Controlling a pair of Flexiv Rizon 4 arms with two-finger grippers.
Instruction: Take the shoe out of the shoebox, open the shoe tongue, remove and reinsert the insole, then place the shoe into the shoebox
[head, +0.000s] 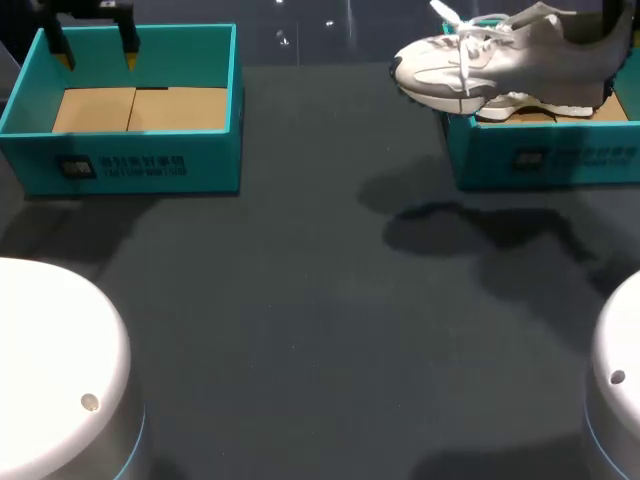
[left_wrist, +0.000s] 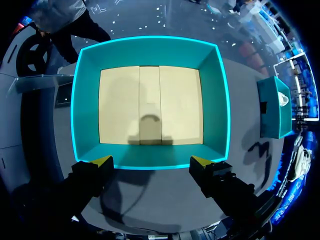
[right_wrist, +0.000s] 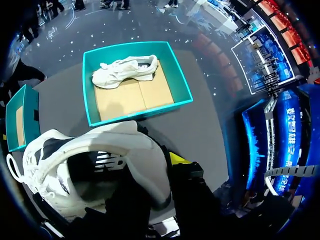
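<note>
Left gripper splayed over 10 o'clock box; right gripper clamps shoe above 1 o'clock box containing second shoe.

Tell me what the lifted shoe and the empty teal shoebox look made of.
The lifted shoe: seemingly fabric with synthetic or leather overlays, matte off-white and grey, going by the layered panels; cord laces, rubbery-looking sole. The empty teal shoebox: likely cardboard, with matte teal printed walls and a bare brown floor with flap seams.
</note>
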